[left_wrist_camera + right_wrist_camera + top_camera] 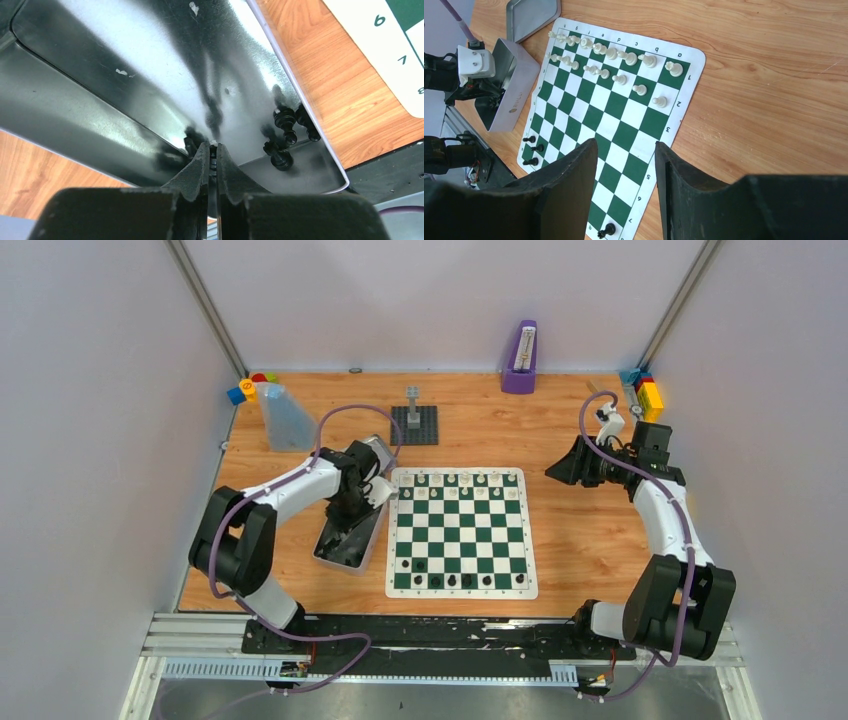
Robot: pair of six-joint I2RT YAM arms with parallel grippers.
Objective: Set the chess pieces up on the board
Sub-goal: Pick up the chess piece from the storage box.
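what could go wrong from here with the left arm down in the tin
The left pincer is shut low in the tin, and whether it truly pinches a piece is unclear; one may slip on lifting. Loose black pieces lie near it and could be knocked. The tin sits close beside the board, so a bump might shift it.

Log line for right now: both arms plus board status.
left gripper: shut inside tin among black pieces, hold unclear | right gripper: open, empty, right of board | board: white pieces on far rows, black rows partial
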